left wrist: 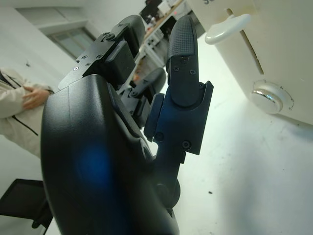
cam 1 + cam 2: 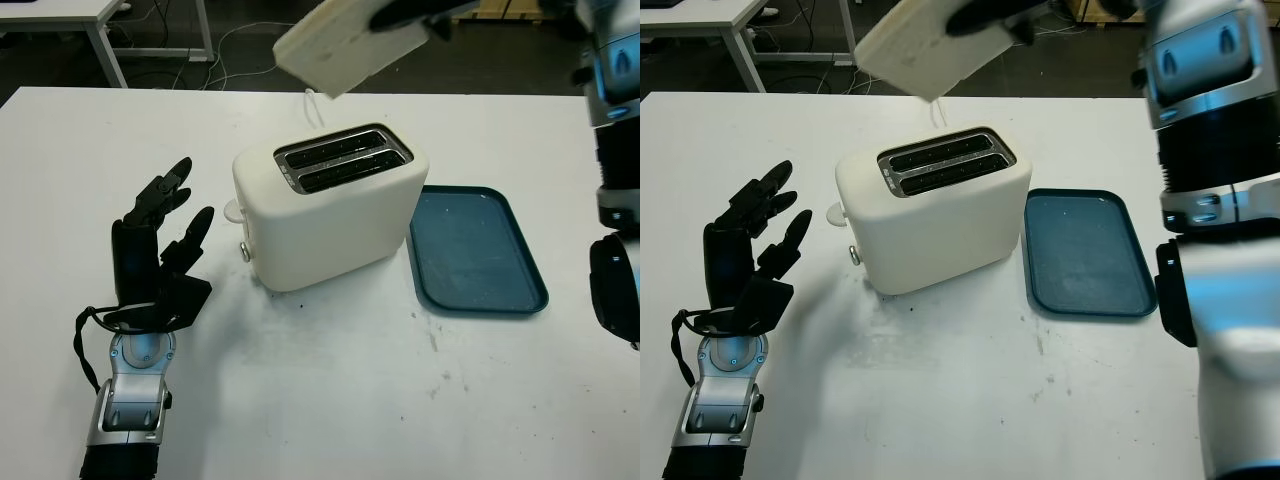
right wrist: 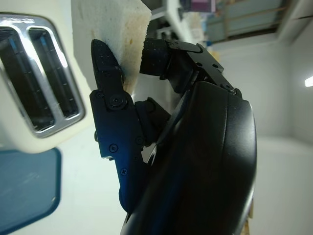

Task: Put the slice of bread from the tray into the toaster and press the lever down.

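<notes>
My right hand point(image 2: 405, 14) is shut on a pale slice of bread point(image 2: 340, 48), held high and tilted above the back of the toaster. The cream toaster point(image 2: 330, 205) stands mid-table with two dark slots point(image 2: 343, 158) facing up. In the right wrist view the bread point(image 3: 110, 29) sits pinched between black fingers point(image 3: 110, 98), with the slots point(image 3: 36, 78) just beside it. The toaster's lever point(image 1: 227, 30) and round knob point(image 1: 269, 95) show on its left end in the left wrist view. My left hand point(image 2: 160, 240) is open, left of the toaster.
A dark blue tray point(image 2: 475, 250) lies flat to the right of the toaster, nothing on it. The white table point(image 2: 330, 390) reaches to the front edge. Desk legs and cables point(image 2: 150, 40) stand behind the table. A person's sleeve point(image 1: 17, 95) appears in the left wrist view.
</notes>
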Tool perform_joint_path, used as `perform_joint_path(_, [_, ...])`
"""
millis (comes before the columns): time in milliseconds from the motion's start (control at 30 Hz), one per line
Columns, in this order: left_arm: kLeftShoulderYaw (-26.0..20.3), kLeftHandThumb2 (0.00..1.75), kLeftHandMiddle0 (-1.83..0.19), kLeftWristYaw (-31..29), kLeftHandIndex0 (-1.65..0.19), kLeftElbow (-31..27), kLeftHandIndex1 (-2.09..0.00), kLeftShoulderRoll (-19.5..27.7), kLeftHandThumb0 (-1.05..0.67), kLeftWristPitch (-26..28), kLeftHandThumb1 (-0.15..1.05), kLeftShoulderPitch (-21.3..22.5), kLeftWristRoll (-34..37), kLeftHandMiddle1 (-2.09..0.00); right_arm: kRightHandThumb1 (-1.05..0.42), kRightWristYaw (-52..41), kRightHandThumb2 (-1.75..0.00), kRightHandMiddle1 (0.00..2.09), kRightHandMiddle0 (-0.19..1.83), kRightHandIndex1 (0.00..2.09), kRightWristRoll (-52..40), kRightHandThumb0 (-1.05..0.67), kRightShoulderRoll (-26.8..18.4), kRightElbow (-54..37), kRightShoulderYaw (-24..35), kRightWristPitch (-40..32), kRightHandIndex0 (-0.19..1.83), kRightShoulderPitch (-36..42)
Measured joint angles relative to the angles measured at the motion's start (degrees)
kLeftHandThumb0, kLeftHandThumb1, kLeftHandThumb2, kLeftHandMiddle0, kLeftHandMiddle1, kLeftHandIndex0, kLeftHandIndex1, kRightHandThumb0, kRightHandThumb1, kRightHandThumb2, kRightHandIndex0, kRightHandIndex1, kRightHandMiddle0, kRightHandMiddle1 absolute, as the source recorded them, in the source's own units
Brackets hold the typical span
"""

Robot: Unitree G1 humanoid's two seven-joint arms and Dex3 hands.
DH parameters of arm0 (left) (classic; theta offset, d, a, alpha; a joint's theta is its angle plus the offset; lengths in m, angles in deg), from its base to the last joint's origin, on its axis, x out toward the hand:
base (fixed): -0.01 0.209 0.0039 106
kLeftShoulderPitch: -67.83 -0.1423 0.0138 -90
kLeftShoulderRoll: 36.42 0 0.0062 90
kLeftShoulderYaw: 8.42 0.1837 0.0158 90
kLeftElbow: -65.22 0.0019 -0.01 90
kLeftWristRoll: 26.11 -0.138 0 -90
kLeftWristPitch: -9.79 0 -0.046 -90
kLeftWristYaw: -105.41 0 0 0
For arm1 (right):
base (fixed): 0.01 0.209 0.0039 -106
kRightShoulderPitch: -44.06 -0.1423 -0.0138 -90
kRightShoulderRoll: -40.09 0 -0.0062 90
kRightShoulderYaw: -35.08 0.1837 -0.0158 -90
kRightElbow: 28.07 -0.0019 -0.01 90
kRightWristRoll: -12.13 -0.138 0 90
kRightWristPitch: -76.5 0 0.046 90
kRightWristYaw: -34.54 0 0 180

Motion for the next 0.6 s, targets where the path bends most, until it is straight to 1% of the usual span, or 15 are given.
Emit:
perform_joint_path(133, [0.0, 0.26, -0.59, 0.0, -0.63, 0.0, 0.00, 0.0, -0.61, 0.1, 0.92, 0.0, -0.2, -0.41, -0.92, -2.0, -0.19, 1.75, 0.88, 1.75, 0.6, -0.33, 0.0, -0.5, -1.2, -1.1, 1.09, 0.1])
perform_joint_path(267, [0.0, 0.26, -0.58, 0.0, -0.63, 0.0, 0.00, 0.0, -0.62, 0.2, 0.92, 0.0, -0.2, -0.41, -0.92, -2.1, -0.19, 1.75, 0.87, 1.75, 1.1, -0.33, 0.0, -1.7, -1.2, -1.6, 1.09, 1.0])
perform_joint_path(433, [0.1, 0.26, -0.58, 0.0, -0.63, 0.0, 0.00, 0.0, -0.61, 0.2, 0.92, 0.0, -0.2, -0.41, -0.92, -2.1, -0.19, 1.75, 0.86, 1.75, 1.4, -0.38, 0.0, -1.7, -1.3, -1.6, 1.06, 2.2])
perform_joint_path(600, [0.1, 0.26, -0.59, 0.0, -0.64, 0.0, -0.01, 0.0, -0.63, 0.5, 0.92, 0.0, -0.4, -0.40, -0.92, -3.3, -0.21, 1.75, 0.87, 1.75, 1.8, -0.39, -0.2, -1.2, -1.3, -1.9, 1.06, 2.2])
